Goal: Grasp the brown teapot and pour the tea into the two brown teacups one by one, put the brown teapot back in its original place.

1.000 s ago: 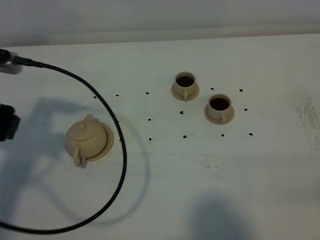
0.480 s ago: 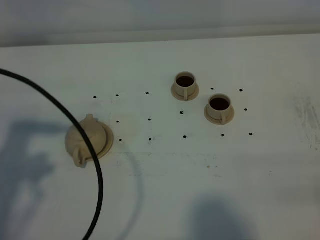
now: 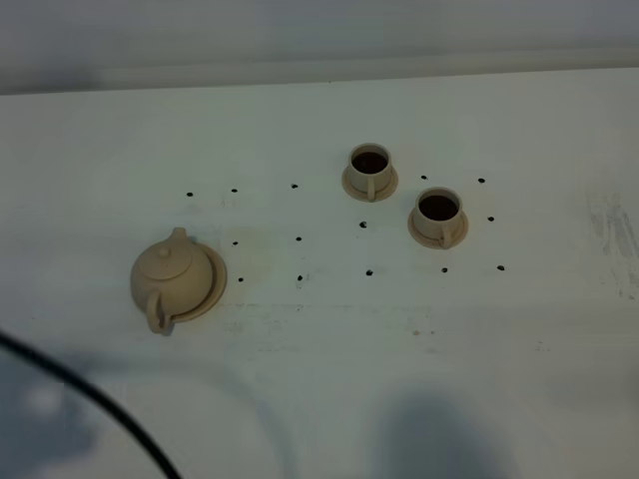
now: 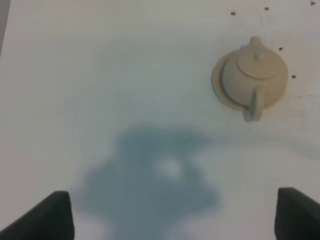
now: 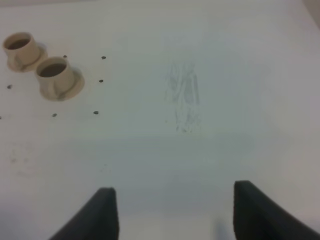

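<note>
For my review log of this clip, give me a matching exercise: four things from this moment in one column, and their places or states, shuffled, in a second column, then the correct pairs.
Column A
1. brown teapot
2. teacup nearer the far table edge
3. left gripper
4. disc coaster

Column B
a. holds dark liquid, stands on a small saucer
b. open, holding nothing, apart from the teapot
c. lies flat under the teapot
d. upright, lid on, handle toward the near table edge

Pairs: 1-d, 2-a, 3-b, 4-c
</note>
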### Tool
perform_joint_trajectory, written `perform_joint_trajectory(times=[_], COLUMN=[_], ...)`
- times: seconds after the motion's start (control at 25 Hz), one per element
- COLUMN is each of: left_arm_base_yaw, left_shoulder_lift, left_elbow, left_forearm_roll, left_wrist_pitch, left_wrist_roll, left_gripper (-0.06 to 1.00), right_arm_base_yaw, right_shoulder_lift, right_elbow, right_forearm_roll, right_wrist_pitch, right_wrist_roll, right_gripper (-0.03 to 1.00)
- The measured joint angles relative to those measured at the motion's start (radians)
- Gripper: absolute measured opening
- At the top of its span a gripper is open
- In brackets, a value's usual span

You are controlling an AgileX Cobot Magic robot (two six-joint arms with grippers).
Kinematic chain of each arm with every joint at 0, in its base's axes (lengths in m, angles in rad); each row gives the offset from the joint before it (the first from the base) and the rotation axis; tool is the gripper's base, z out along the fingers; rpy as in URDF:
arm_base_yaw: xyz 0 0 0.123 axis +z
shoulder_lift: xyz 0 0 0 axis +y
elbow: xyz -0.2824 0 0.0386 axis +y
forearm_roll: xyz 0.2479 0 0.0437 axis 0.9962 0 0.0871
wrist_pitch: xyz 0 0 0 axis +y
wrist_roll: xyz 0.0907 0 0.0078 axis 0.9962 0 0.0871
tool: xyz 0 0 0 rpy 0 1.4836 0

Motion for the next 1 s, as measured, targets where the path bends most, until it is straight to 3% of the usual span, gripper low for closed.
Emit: perform_joint_trajectory(times=[0.4,1.0], left_arm_base_yaw=[0.0,0.0], left_shoulder_lift=[-0.323,-0.433], left_elbow=[0.26,0.34], left_forearm_roll=[-0.067,-0.058], left_wrist_pitch=[-0.097,-0.093], left_wrist_roll=[-0.016,-0.006], left_gripper=[0.08,0.08], right_arm_base_yaw=[0.0,0.0], right_shoulder_lift=[0.0,0.0], right_elbow=[0.0,0.0], right_forearm_roll=[0.0,0.0], right_wrist_pitch=[0.0,0.0], right_wrist_roll=[0.0,0.0], right_gripper=[0.49,0.49])
